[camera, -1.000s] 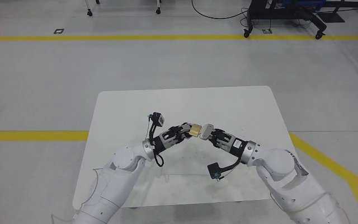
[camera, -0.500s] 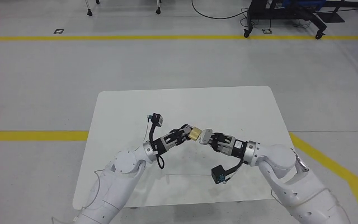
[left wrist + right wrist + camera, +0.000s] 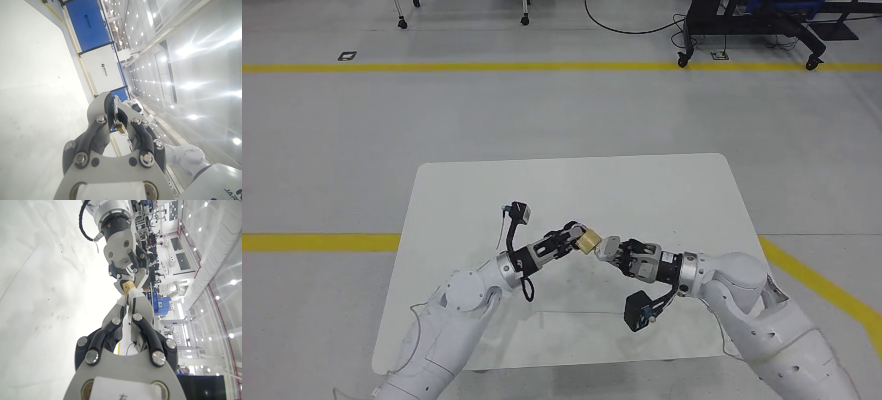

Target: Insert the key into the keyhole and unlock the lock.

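Over the middle of the white surface (image 3: 662, 190), nearer its front edge, a brass lock (image 3: 590, 239) is held up between two arms. The left end effector (image 3: 578, 238) is clenched on the lock, one finger on either side of the shackle. Facing the lock from the opposite side, the right end effector (image 3: 611, 247) grips the key (image 3: 128, 298) with its fingers closed on the head. The key end touches the lock's near face; how far it has entered cannot be told.
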Tool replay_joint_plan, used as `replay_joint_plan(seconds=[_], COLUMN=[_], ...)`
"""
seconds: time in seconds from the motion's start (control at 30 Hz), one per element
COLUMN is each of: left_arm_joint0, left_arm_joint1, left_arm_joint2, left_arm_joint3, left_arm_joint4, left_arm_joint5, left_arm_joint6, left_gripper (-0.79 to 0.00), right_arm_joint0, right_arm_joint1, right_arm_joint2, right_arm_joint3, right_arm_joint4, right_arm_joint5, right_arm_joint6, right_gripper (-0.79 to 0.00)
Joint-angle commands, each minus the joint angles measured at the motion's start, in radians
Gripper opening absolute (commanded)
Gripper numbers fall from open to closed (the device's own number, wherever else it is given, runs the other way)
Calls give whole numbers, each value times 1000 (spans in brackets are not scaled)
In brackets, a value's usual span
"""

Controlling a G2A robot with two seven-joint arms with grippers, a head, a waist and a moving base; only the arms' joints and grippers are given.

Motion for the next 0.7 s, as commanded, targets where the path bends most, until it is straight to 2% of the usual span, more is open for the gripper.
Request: replay_joint_plan(seconds=[0.0, 0.33, 0.67], left_arm_joint0=[-1, 3, 18], left_arm_joint1=[0, 0, 2], left_arm_joint2=[2, 8, 11], left_arm_joint3=[2, 5, -1], left_arm_joint4=[12, 60, 170], left_arm_joint5=[-14, -72, -206], left_arm_joint6=[6, 31, 103], left_gripper=[-785, -785, -785], right_arm_joint0=[14, 35, 45], right_arm_joint1=[-4, -14, -19], right_arm_joint2=[-4, -20, -13], right_arm_joint3=[20, 78, 150], right_arm_joint4=[45, 176, 335], right_arm_joint5=[-20, -101, -172], right_arm_joint6=[-5, -8, -97], right_gripper=[-785, -785, -785])
